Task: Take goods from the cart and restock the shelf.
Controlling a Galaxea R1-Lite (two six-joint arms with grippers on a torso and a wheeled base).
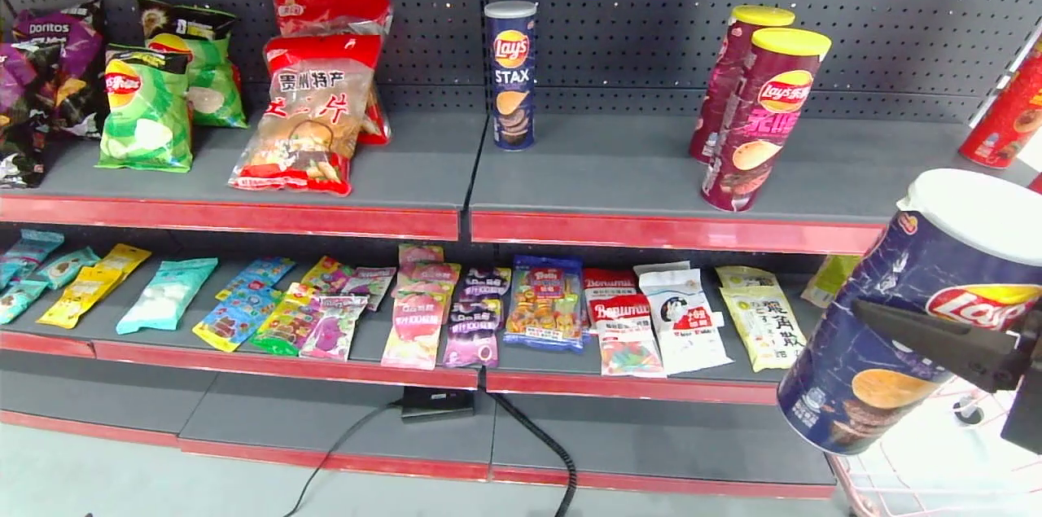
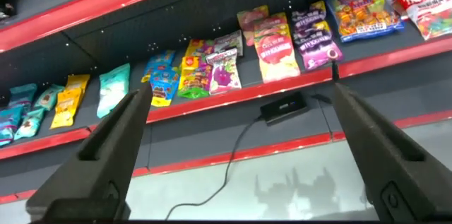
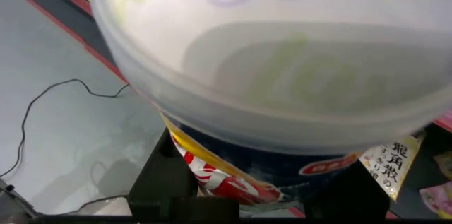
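Note:
A dark blue crisp can with a white lid (image 1: 904, 313) hangs tilted at the right, in front of the shelf's lower levels. My right gripper (image 1: 944, 342) is shut on it, one dark finger crossing its side. In the right wrist view the can's lid (image 3: 268, 61) is very close, with the right gripper (image 3: 258, 192) clamped around the body below it. A matching blue can (image 1: 511, 73) stands upright on the upper shelf (image 1: 619, 167). My left gripper (image 2: 240, 97) is open and holds nothing, facing the lower shelves from a distance.
Two purple cans (image 1: 761, 114) lean on the upper shelf's right half, a red can (image 1: 1009, 114) beyond them. Chip bags (image 1: 146, 106) fill its left half. Candy packets (image 1: 545, 301) line the middle shelf. A black box with cable (image 1: 437, 401) lies below. The cart's wire rim (image 1: 936, 484) is bottom right.

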